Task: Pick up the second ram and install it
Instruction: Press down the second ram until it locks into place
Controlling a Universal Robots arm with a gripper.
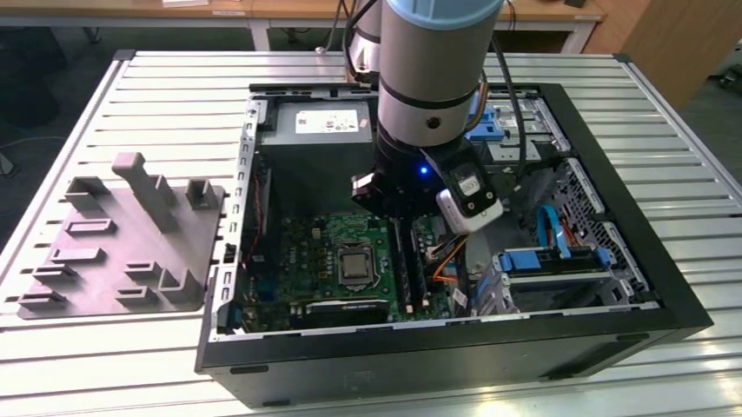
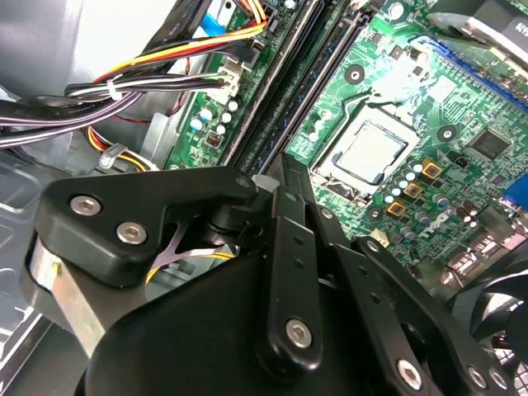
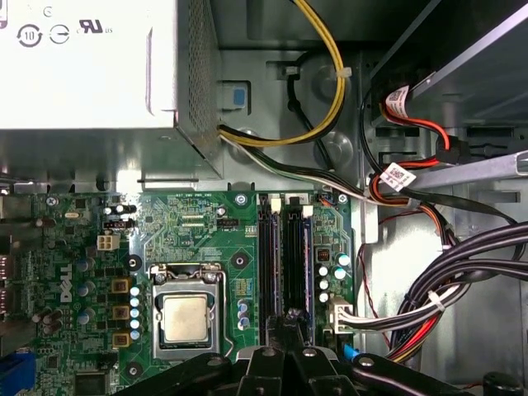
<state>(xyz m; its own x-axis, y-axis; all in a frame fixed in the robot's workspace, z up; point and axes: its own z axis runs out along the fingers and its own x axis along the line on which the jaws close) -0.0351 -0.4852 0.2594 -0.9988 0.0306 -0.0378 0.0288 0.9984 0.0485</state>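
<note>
Working across the exterior view from its left: the grey tray [image 1: 122,239] is sitting outside the case, and the gripper [image 1: 400,208] is reaching down over the motherboard [image 1: 330,261]. Its jaws are shut, standing over the slots [image 3: 285,247]. The seating step appears to be underway, calling for straight, even downward pressure.

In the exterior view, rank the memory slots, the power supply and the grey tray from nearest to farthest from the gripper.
1. Memory slots, directly below the gripper.
2. Power supply, at the case's far end.
3. Grey tray, outside the case, on the exterior view's left.
</note>
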